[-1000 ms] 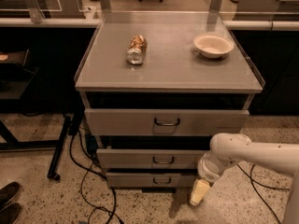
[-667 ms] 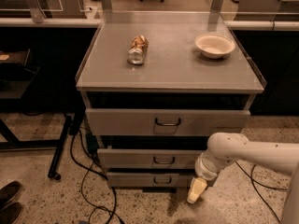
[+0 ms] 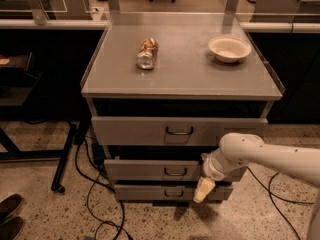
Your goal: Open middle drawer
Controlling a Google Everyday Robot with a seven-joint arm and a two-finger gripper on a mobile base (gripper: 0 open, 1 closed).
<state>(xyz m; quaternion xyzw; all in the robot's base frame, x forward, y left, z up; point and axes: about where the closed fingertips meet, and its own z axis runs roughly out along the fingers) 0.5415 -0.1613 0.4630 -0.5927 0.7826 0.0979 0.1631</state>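
Note:
The middle drawer (image 3: 150,170) is the grey front with a small dark bar handle (image 3: 175,172), between the taller top drawer (image 3: 130,130) and the narrow bottom drawer (image 3: 145,192). A dark gap shows above it; I cannot tell whether it is pulled out. My gripper (image 3: 202,189), a pale yellowish tip on the white arm (image 3: 260,154), hangs in front of the right part of the bottom drawer. It is just below the middle drawer's front and to the right of its handle, not on the handle.
On the cabinet top (image 3: 185,74) lie a crushed can (image 3: 147,53) and a white bowl (image 3: 229,48). Black cables (image 3: 95,194) trail on the floor at the left, beside a dark table leg (image 3: 62,159). Shoes (image 3: 10,216) show at the bottom left.
My gripper has moved up and a little to the left, from low by the floor to the level of the bottom drawer's front. The drawers have not moved.

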